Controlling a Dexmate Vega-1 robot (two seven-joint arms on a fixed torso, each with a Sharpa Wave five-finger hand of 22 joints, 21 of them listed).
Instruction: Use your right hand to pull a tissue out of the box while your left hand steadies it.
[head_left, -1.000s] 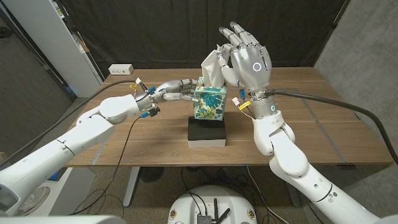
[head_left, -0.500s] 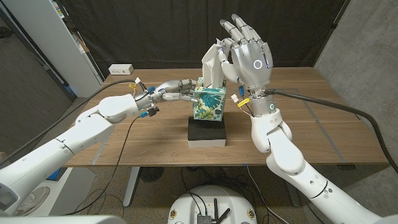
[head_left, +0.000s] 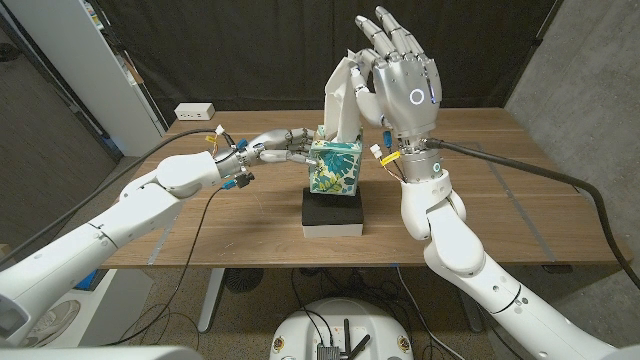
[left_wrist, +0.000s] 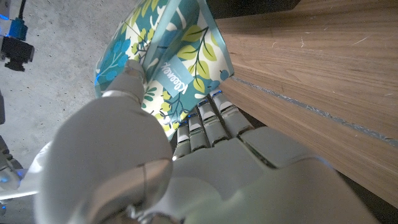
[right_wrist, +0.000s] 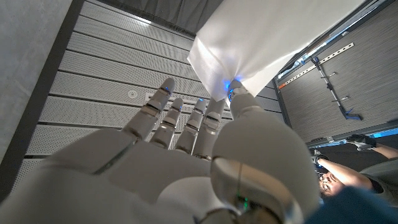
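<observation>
Up high, right hand pinches the tissue, other fingers spread; left hand grips the box.

One tissue box, one tissue, one black block, one power strip, one table.

- Tissue: thin white paper, matt, softly creased.
- Tissue box: printed cardboard, smooth, slight sheen.
- Tabletop: wood grain, matt.
- Right hand: glossy silver-grey metallic shell, metallic grey fingers.
</observation>
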